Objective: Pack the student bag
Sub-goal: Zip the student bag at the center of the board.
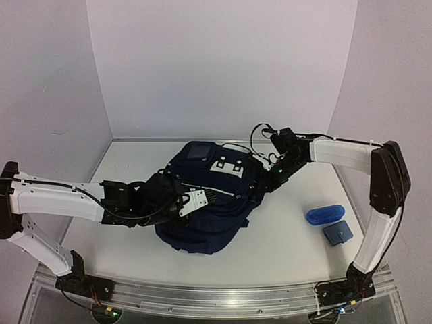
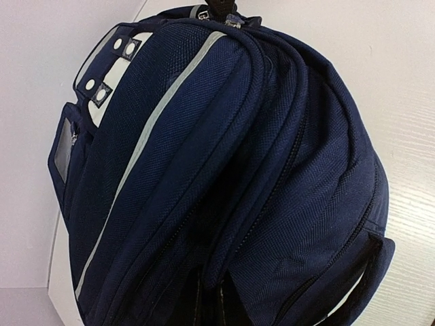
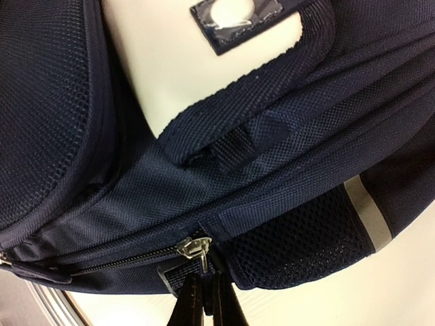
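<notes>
The student bag (image 1: 202, 216) is a navy backpack with pale stripes, lying in the middle of the table. In the left wrist view the student bag (image 2: 204, 136) fills the frame. My left gripper (image 1: 209, 198) reaches in from the left and is shut on a fold of fabric at the bag's top; its dark fingers (image 2: 198, 302) barely show against the cloth. My right gripper (image 3: 207, 299) is shut on the pull tab hanging from the silver zipper slider (image 3: 192, 246), at the bag's far right side. From above, the right gripper (image 1: 266, 179) sits against that side.
A small blue pouch (image 1: 325, 214) and a small grey-blue square case (image 1: 337, 233) lie on the table right of the bag. White walls close in the back and both sides. The metal rail (image 1: 216, 297) runs along the near edge.
</notes>
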`<state>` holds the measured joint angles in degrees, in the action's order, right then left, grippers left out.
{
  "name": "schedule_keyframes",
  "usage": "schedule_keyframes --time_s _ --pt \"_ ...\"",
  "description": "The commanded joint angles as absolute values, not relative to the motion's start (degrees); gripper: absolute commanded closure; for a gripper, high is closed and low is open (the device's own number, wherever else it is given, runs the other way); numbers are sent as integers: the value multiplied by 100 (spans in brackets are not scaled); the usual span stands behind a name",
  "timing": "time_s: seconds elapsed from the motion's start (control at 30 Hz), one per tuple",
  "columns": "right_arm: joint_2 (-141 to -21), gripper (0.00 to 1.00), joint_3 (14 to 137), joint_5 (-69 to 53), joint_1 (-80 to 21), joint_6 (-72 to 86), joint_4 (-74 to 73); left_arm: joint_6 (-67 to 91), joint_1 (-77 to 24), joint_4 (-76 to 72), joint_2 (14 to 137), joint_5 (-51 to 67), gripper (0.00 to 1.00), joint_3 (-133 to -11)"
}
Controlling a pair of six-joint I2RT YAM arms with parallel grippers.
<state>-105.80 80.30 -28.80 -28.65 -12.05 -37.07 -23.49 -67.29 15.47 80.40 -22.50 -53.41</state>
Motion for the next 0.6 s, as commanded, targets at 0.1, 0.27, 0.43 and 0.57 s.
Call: schedule_keyframes --time_s 0.1,0.27,0.43,0.57 --pt "-10813 98 8291 -2773 -2426 -1163 -3845 -1846 -6536 1539 7475 -2732 93 -5105" --pt "-10284 55 8090 -3698 -2427 -1364 -3951 -1309 -6531 1574 7744 -2206 54 -5408" --pt "-10011 42 7936 -4271 -2447 -1429 -3955 -672 -6490 1608 7870 -1758 42 -5828" --pt "-9983 35 8040 -4790 -2521 -1277 -3954 -258 -6470 1478 7825 -1771 37 -6018"
